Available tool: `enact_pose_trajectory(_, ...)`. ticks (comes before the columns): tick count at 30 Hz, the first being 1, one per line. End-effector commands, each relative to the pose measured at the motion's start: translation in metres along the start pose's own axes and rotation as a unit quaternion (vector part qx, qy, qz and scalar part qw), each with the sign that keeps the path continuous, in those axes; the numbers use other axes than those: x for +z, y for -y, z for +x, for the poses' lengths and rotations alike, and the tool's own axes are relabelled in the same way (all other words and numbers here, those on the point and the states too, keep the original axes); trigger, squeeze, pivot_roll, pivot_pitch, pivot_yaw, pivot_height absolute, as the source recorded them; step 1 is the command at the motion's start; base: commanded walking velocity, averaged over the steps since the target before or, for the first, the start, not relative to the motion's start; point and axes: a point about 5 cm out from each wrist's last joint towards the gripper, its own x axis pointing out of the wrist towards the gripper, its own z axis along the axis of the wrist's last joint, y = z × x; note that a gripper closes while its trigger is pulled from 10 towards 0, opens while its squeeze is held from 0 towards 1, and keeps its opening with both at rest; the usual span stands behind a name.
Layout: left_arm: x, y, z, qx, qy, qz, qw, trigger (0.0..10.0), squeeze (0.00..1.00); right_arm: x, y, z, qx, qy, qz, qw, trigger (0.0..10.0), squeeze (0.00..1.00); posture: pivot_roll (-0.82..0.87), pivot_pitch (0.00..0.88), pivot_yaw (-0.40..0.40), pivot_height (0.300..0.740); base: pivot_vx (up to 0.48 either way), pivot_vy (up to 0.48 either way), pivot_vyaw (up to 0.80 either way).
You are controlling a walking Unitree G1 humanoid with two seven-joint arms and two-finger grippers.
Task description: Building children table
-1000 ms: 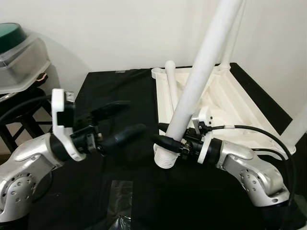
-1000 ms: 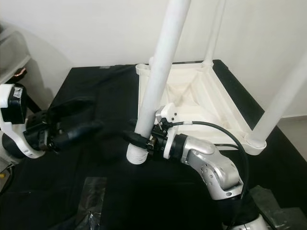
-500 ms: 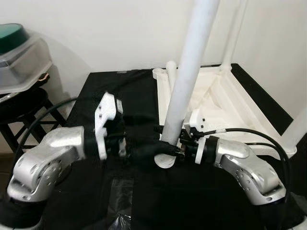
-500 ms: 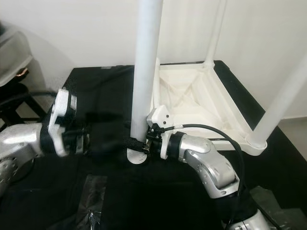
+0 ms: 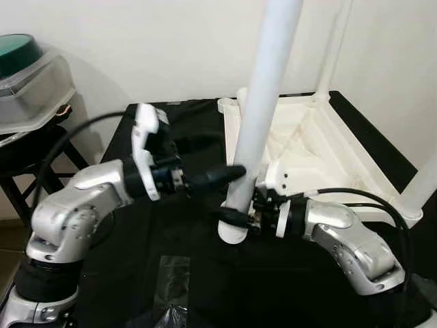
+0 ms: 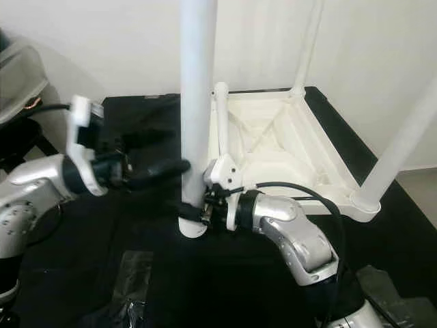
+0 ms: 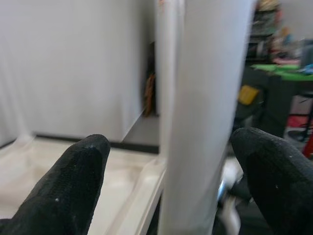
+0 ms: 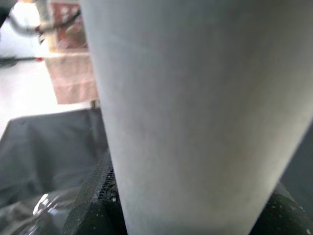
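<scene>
Both arms are cast in silver-grey metal, with rounded segments and small dark screw holes at the joints. Each wrist carries a white plastic bracket. The left hand (image 5: 208, 160) and the right hand (image 5: 235, 213) each have two long black fingers (image 7: 73, 183) of grainy, rubbery texture. Black cables loop from each wrist back along the forearm.

A black cloth-covered table (image 5: 171, 225) stands before the wall, with an upturned white plastic child's tabletop (image 5: 321, 147) on its far right part. A loose white cylindrical table leg (image 5: 263, 116) stands near upright just left of that tabletop. Two fitted white legs (image 6: 403, 143) rise from the tabletop's right corners. A clear plastic bag (image 5: 167, 280) lies at the near edge. A lidded translucent bin (image 5: 31, 85) sits on a dark stool (image 5: 34, 160) to the left.
</scene>
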Motion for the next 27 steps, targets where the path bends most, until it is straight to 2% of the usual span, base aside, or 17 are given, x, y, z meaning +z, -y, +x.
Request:
enact_pose_trajectory(1,0.006,0.007,0.003,-0.028,0.018,-0.006,0.999,10.0,0.0,0.0,-0.005,0.003,0.015,-0.002,-0.012,1.0,0.0,0.0,-0.01,0.072,0.015,0.74,0.0,0.0,0.0)
enact_pose_trajectory(9,0.019,0.01,0.008,-0.063,0.066,-0.028,0.995,10.0,0.0,-0.007,-0.006,0.003,0.022,-0.026,-0.015,0.999,0.0,0.0,-0.03,0.074,0.017,0.74,0.0,0.0,0.0)
enact_pose_trajectory(18,0.017,0.015,0.017,-0.089,0.052,-0.037,0.994,10.0,0.0,-0.014,-0.01,0.006,0.031,-0.047,-0.024,0.998,0.0,0.0,-0.02,0.071,0.02,0.74,0.0,0.0,0.0)
enact_pose_trajectory(19,0.017,0.014,0.019,-0.088,0.051,-0.038,0.994,4.5,0.0,-0.014,-0.009,0.006,0.031,-0.048,-0.024,0.998,0.0,0.0,-0.02,0.071,0.02,0.74,0.0,0.0,0.0)
enact_pose_trajectory(20,0.017,0.014,0.021,-0.088,0.051,-0.042,0.994,0.0,0.0,-0.014,-0.009,0.007,0.031,-0.05,-0.026,0.998,0.0,0.0,-0.02,0.072,0.022,0.74,0.0,0.0,0.0)
enact_pose_trajectory(27,0.018,0.014,0.023,-0.09,0.051,-0.047,0.994,0.0,0.0,-0.014,-0.009,0.008,0.031,-0.051,-0.027,0.998,0.0,0.0,-0.02,0.072,0.021,0.74,0.0,0.0,0.0)
